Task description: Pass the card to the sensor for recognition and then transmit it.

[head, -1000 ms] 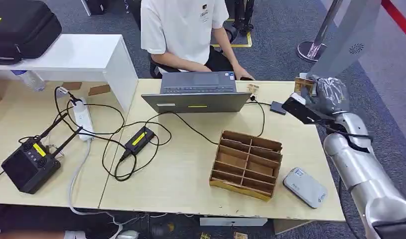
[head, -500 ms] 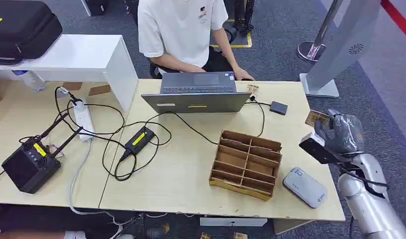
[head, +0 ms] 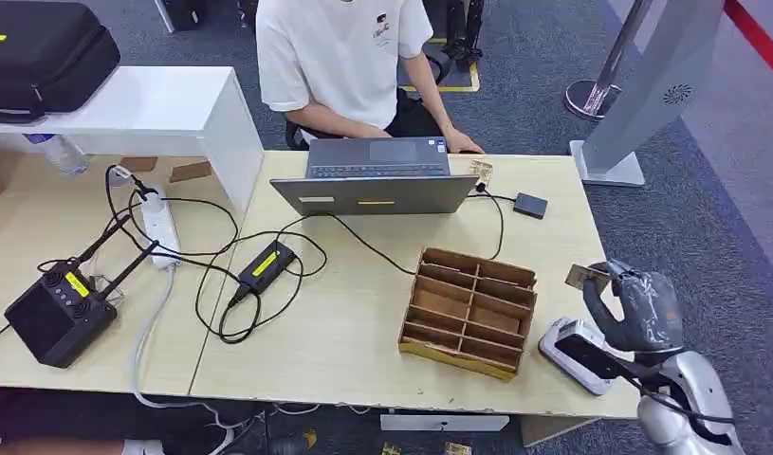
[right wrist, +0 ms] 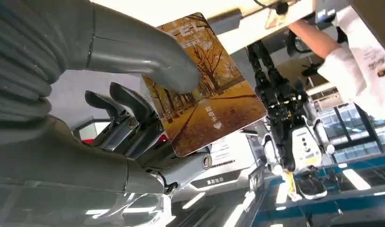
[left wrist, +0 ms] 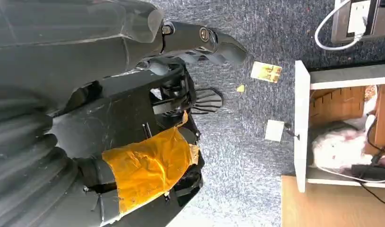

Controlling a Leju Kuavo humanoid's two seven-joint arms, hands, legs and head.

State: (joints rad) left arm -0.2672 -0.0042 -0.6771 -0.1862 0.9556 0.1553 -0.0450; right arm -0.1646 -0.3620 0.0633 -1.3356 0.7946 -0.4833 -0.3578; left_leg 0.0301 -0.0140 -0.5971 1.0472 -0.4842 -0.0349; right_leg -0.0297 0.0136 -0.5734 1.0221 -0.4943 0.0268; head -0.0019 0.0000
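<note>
Right robot hand [head: 640,308]: you see it pinching the autumn-tree printed card [right wrist: 204,90].
Position: just above the flat grey card sensor [head: 574,353], at the pale wooden surface [head: 363,313] edge.
Left robot hand [left wrist: 133,118]: fingers curled, empty.

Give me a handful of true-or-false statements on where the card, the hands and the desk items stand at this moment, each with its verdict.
1. The right hand holds the card. True.
2. The card lies flat inside the wooden divider box. False: it is in the hand, beside the box.
3. The grey sensor sits near the table's front right corner. True.
4. The laptop is closed. False: it stands open before the person.
</note>
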